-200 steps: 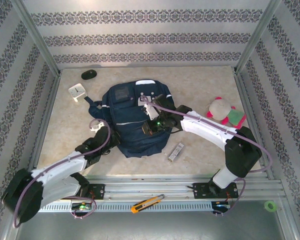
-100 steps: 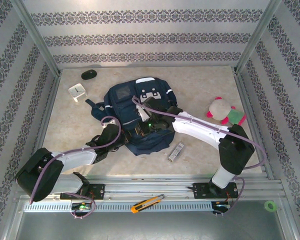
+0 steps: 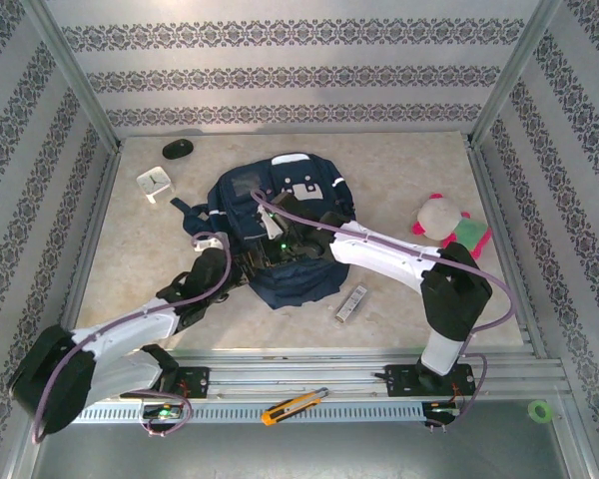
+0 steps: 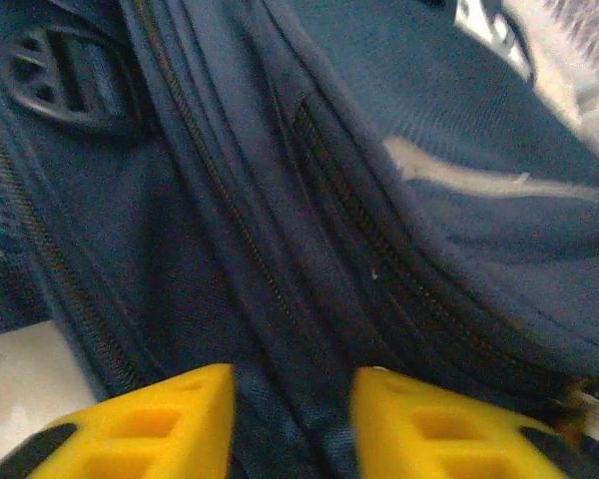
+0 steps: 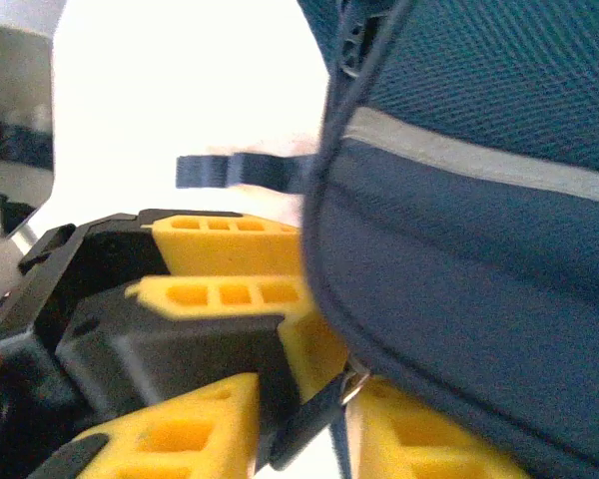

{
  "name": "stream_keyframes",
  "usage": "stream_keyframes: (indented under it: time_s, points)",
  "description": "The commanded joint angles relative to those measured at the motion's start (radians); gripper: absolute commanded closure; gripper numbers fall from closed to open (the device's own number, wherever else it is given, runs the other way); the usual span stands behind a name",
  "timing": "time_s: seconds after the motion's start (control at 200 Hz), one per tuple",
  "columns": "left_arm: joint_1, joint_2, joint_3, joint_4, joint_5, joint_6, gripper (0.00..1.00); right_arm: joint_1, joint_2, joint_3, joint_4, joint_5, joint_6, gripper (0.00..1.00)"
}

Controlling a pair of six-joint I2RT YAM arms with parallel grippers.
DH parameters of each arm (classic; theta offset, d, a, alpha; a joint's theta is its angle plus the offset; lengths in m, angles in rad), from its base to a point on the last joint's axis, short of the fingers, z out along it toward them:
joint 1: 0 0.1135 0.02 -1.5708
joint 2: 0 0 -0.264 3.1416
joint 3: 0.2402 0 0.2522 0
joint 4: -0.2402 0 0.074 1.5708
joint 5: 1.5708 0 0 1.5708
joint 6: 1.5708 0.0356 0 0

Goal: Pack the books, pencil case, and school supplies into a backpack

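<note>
**Both jaws apart at the backpack**

The tabletop (image 3: 399, 170) carries the backpack (image 3: 235, 215) near its middle. It lies flat, navy, with white-grey patches at its far end. The left arm (image 3: 130, 334) reaches from the near left corner to the backpack's left side. The right arm (image 3: 399, 261) bends in from the near right and ends over the backpack's middle, so the two grippers sit close together.

In the left wrist view, the left gripper (image 4: 295, 384) has its jaws apart. A ridge of navy fabric with a zip line runs between the yellow fingers (image 4: 160, 419); whether they press on it I cannot tell. In the right wrist view, the right gripper (image 5: 304, 399) also has its jaws apart, with a dark zip-pull strap and a small metal ring between them. The backpack's grey-striped edge hangs just above.

The plush (image 3: 444, 220) lies right of the backpack, well apart from it. The clock (image 3: 152, 182) sits off the backpack's far left corner, and the mouse (image 3: 177, 149) lies beyond it near the back wall. The cutter (image 3: 295, 406) rests on the metal rail between the arm bases. The bar (image 3: 351, 302), silver-white, lies on the tabletop just beside the backpack's near right corner, untouched.
</note>
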Motion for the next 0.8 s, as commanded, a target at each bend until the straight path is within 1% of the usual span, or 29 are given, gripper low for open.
stream_keyframes:
  time_s: [0.0,0.065,0.17,0.225,0.265,0.35,0.395,0.455,0.5,0.545,0.605,0.69,0.799]
  points:
    - [-0.021,-0.102,0.076,-0.061,-0.034,0.192,0.5,-0.002,-0.096,-0.006,0.069,-0.057,0.031,0.57]
    - [-0.022,-0.135,0.085,-0.086,-0.026,0.332,0.46,-0.019,-0.172,-0.06,0.072,-0.075,0.049,0.54]
    - [-0.023,-0.149,0.11,-0.109,0.033,0.576,0.41,-0.075,-0.286,-0.148,0.058,-0.102,0.089,0.53]
    - [-0.023,-0.134,0.137,-0.138,0.072,0.683,0.39,-0.118,-0.336,-0.191,0.039,-0.111,0.097,0.52]
    - [-0.023,-0.114,0.16,-0.158,0.12,0.752,0.38,-0.157,-0.372,-0.22,0.012,-0.108,0.1,0.52]
    - [-0.025,-0.057,0.203,-0.18,0.225,0.894,0.37,-0.229,-0.426,-0.262,-0.076,-0.058,0.113,0.5]
    - [-0.035,-0.019,0.228,-0.183,0.246,0.958,0.37,-0.266,-0.448,-0.287,-0.126,-0.036,0.127,0.47]
    - [-0.052,0.034,0.271,-0.192,0.239,1.032,0.36,-0.315,-0.464,-0.32,-0.211,0.005,0.157,0.43]
    - [-0.065,0.082,0.305,-0.196,0.221,1.081,0.34,-0.341,-0.471,-0.347,-0.276,0.041,0.172,0.4]
    - [-0.074,0.128,0.337,-0.197,0.215,1.116,0.33,-0.357,-0.476,-0.377,-0.337,0.09,0.189,0.4]
    - [-0.079,0.187,0.374,-0.202,0.235,1.161,0.27,-0.365,-0.484,-0.423,-0.391,0.159,0.222,0.39]
    - [-0.085,0.261,0.413,-0.202,0.238,1.207,0.25,-0.368,-0.499,-0.5,-0.374,0.161,0.264,0.39]
    - [-0.085,0.333,0.447,-0.173,0.228,1.228,0.24,-0.362,-0.516,-0.57,-0.324,0.139,0.315,0.36]
